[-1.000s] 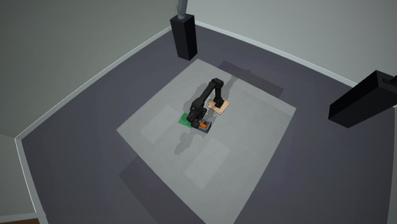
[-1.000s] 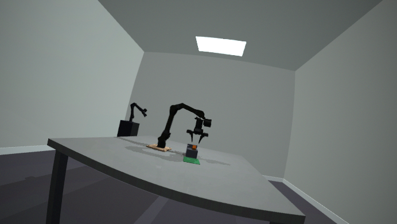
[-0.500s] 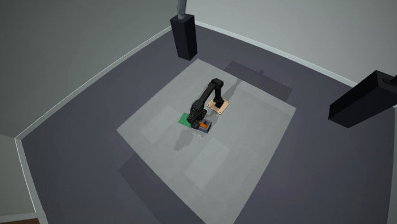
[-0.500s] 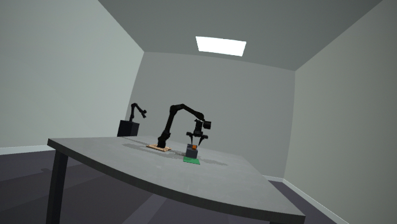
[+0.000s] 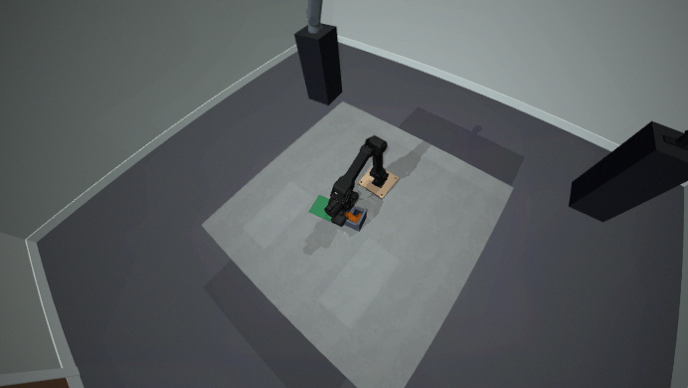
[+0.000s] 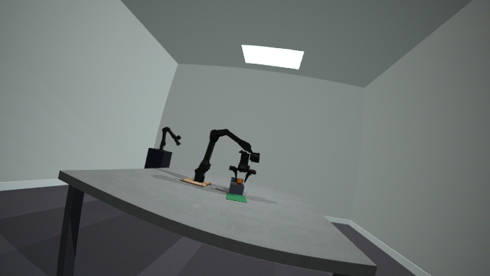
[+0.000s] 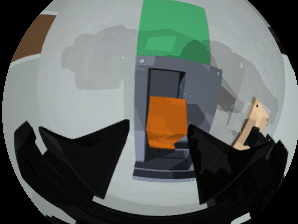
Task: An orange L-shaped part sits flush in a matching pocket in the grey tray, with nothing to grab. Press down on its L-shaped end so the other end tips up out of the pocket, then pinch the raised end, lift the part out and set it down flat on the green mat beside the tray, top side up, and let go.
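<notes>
The orange part [image 5: 353, 217] [image 6: 239, 181] [image 7: 167, 112] is tipped in the pocket of the grey tray [image 5: 356, 227] [image 6: 236, 189] [image 7: 211, 95]. Its raised end stands above the tray rim, and the dark pocket shows beyond it in the wrist view. My gripper [image 6: 241, 182] [image 7: 158, 127] is partly open and points down over the tray, one finger on each side of the raised part. In the wrist view the right fingertip looks very near the part's side, with a wider gap at the left; contact cannot be told. The part's lower end is partly hidden. The green mat [image 5: 318, 206] [image 6: 236, 198] [image 7: 172, 25] holds nothing visible.
The mat lies right beside the tray, at its far end in the wrist view. The arm's wooden base plate [image 5: 370, 189] [image 6: 187, 182] [image 7: 256, 112] is on the table [image 5: 358, 284] [image 6: 170, 209], to one side of the tray. Dark pedestals stand away from the table.
</notes>
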`<state>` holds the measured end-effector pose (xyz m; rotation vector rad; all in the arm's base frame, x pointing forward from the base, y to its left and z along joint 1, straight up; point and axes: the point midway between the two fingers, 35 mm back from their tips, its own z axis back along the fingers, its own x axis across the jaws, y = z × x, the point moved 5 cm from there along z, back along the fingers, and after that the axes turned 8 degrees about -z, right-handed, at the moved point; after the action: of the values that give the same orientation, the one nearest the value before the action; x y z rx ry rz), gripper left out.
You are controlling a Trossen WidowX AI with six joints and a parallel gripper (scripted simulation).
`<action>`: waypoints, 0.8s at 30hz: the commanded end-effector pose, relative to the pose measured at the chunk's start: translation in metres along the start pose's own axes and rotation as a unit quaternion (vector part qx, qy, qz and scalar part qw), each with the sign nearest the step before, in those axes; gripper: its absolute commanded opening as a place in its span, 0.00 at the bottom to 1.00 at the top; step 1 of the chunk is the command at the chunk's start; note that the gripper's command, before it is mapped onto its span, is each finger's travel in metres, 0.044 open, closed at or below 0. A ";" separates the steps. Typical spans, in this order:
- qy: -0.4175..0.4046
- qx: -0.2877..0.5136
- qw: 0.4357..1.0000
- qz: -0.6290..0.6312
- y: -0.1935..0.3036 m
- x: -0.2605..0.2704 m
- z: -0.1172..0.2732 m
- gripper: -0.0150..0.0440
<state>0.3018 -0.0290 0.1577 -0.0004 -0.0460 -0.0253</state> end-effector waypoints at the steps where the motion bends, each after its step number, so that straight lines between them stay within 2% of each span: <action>1: 0.007 -0.001 1.000 -0.002 0.000 -0.002 -0.009 0.73; 7: 0.007 -0.001 1.000 -0.002 0.000 -0.002 -0.009 0.73; 10: 0.002 0.000 1.000 0.000 0.000 -0.001 -0.006 0.60; 24: 0.002 0.000 1.000 0.000 0.000 -0.001 -0.006 0.44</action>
<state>0.3013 -0.0289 0.1516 0.0000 -0.0411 -0.0254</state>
